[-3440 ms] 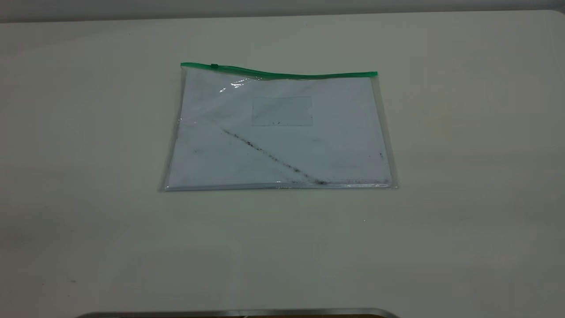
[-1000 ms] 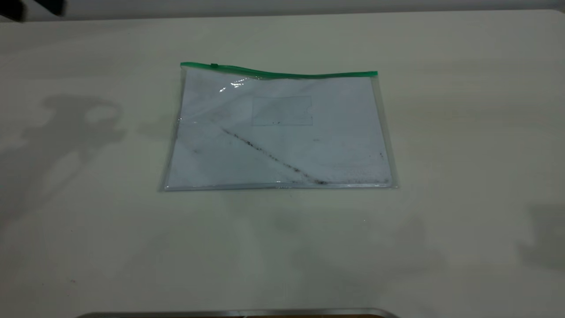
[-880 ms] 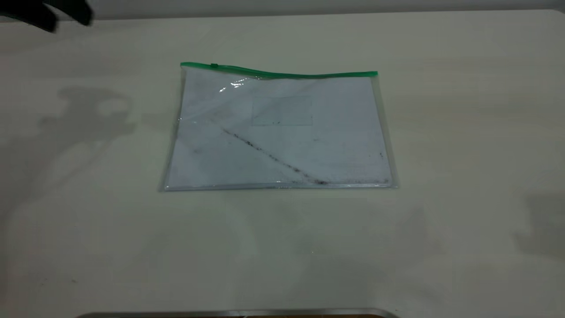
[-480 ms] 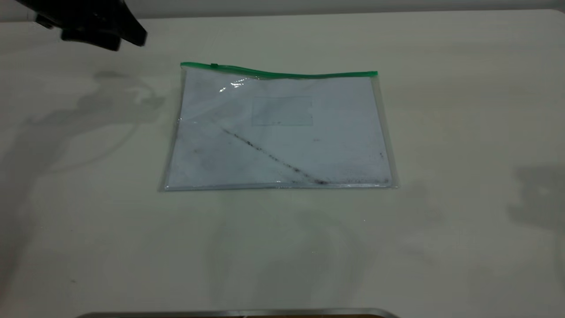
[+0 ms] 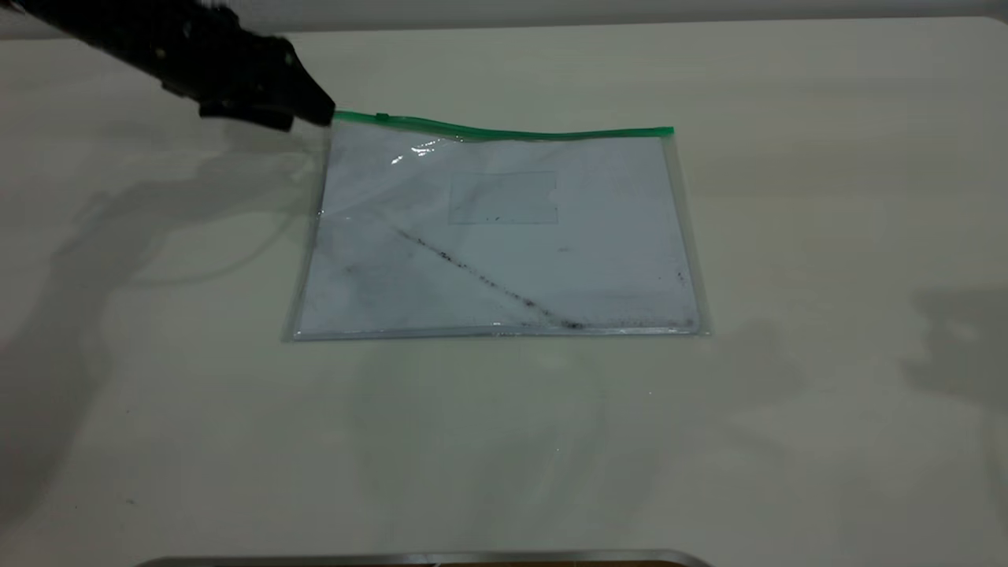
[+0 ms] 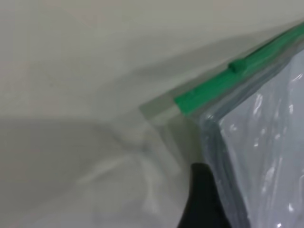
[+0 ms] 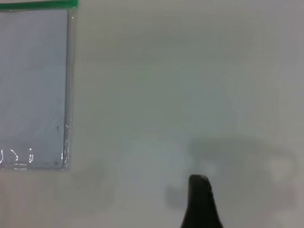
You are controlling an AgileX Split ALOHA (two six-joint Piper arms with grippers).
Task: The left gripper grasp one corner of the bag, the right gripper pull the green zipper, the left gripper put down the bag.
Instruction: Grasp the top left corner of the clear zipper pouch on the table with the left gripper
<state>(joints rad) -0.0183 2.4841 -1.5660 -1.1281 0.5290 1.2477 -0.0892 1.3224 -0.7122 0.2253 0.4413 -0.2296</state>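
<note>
The bag [image 5: 504, 244] lies flat on the table, a clear whitish pouch with a diagonal speckled line and a small pocket. The green zipper [image 5: 520, 132] runs along its far edge, with the slider tab [image 5: 383, 118] near the left end. My left gripper [image 5: 307, 118] comes in from the far left, open, its tip at the bag's far-left corner [image 6: 183, 102]. In the left wrist view one finger [image 6: 202, 199] sits beside the bag's side edge, below the strip [image 6: 223, 80] and the slider [image 6: 239, 64]. My right gripper [image 7: 199, 204] hovers over bare table to the right of the bag [image 7: 33, 85].
The pale table [image 5: 827, 236] spreads on all sides of the bag. A thin metal edge [image 5: 425, 557] runs along the near side. Arm shadows fall on the table at the left and at the far right.
My left gripper has come into view from the far left and moved right and down to the bag's far-left corner. The right arm's shadow has shifted at the right. The bag has not moved.
</note>
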